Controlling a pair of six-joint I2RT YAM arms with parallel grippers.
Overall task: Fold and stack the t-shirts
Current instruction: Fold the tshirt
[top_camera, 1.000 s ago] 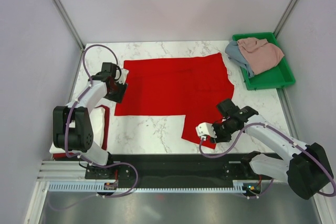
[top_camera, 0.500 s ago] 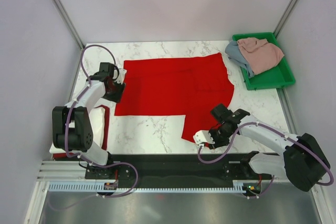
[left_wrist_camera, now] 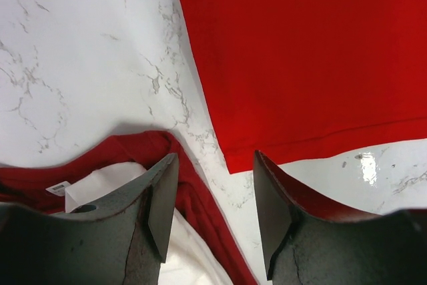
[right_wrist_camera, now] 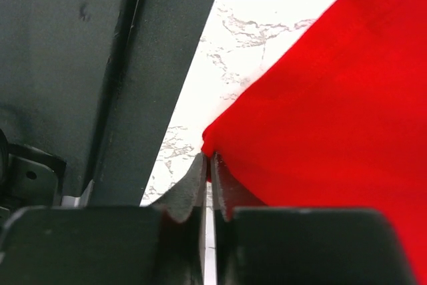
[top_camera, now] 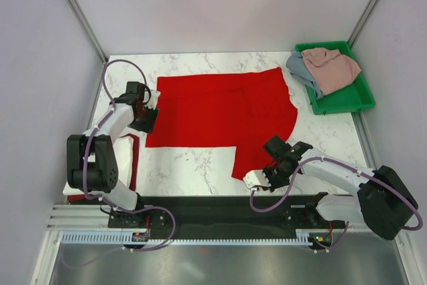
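Right wrist view: right gripper [right_wrist_camera: 207, 165] jaws barely pinch one corner of the red t-shirt [right_wrist_camera: 333, 98], which could slip free; left gripper [left_wrist_camera: 213, 191] jaws gape empty.

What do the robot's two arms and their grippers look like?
Both the left arm and the right arm have white links joined by chunky black joints, and a pale purple cable loops along each. The left gripper and the right gripper have flat dark grey jaws with scuffed, scratched surfaces. No markings show.
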